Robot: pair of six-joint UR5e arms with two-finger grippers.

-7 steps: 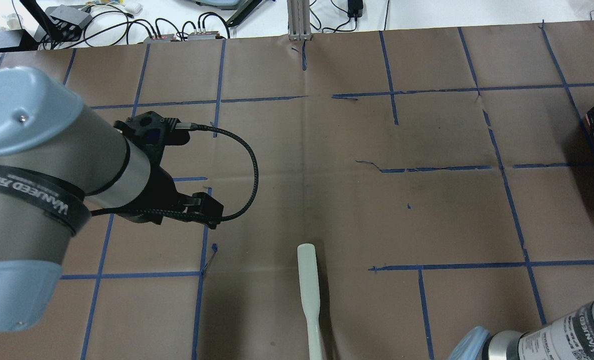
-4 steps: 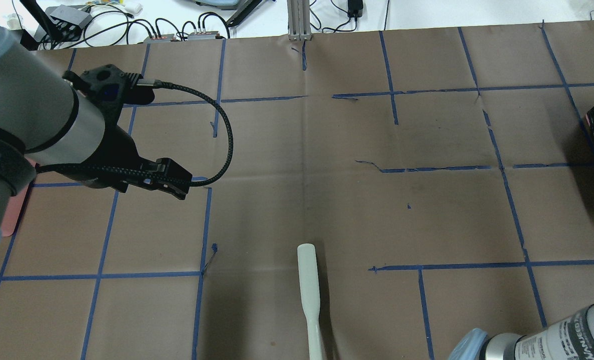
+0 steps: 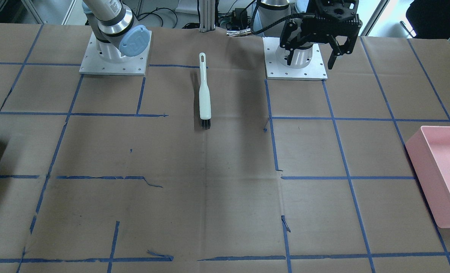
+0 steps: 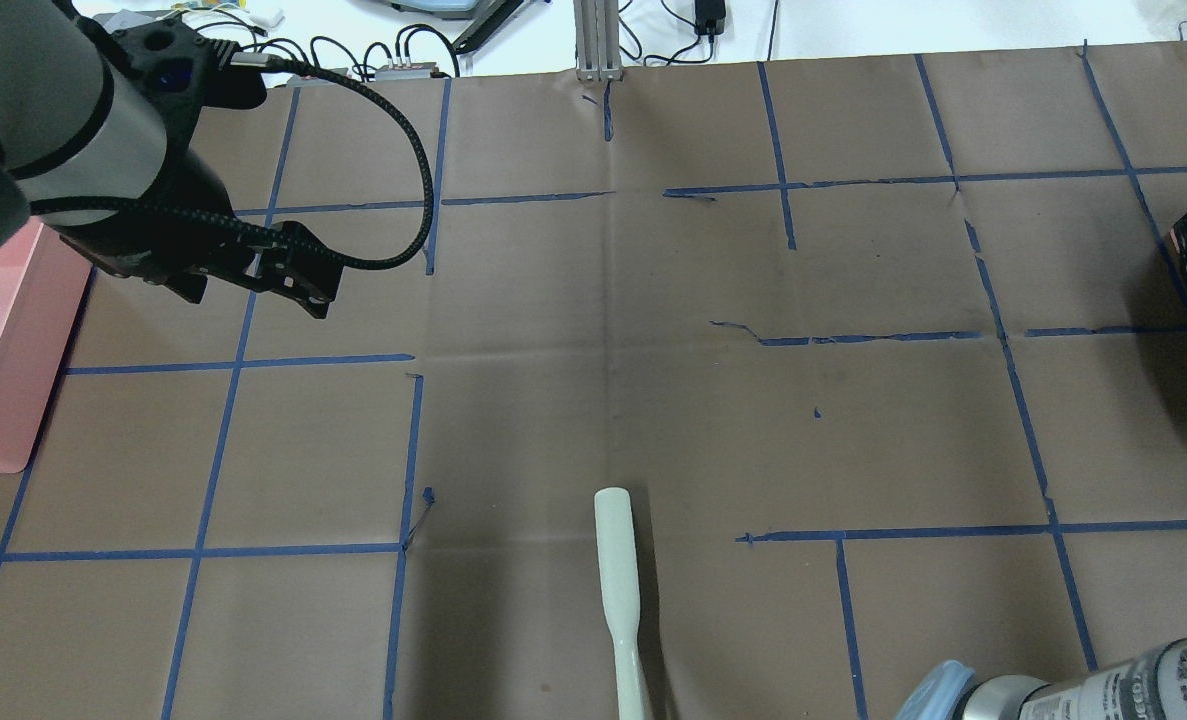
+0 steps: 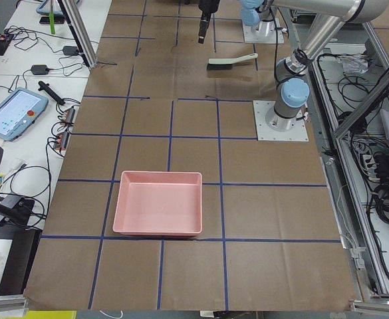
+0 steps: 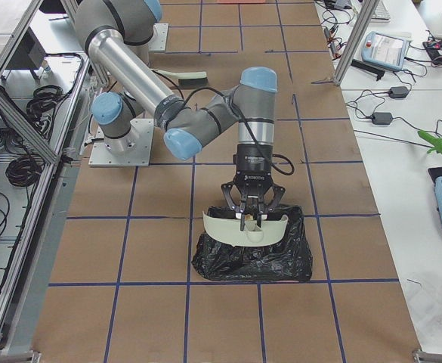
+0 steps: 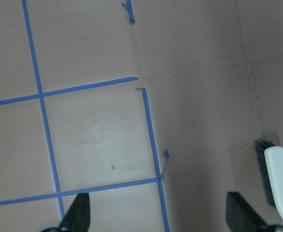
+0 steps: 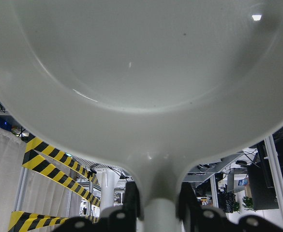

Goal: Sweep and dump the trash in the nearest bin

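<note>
the surface (image 4: 713, 430) is covered edge to edge in brown paper, creased and torn in places, with blue tape lines (image 4: 913, 530) marking a grid of rectangles. an aluminium post (image 4: 598, 40) stands at its far edge in the overhead view. beyond runs a white bench (image 4: 853, 25); the exterior left view shows a tablet-like pendant (image 5: 13, 113) and a black power adapter (image 5: 40, 68) lying on it. a tangle of black cables (image 5: 387, 193) hangs along the opposite long edge. yellow-and-black hazard stripes (image 8: 49, 157) show in the right wrist view. light is even, shadows soft.
</note>
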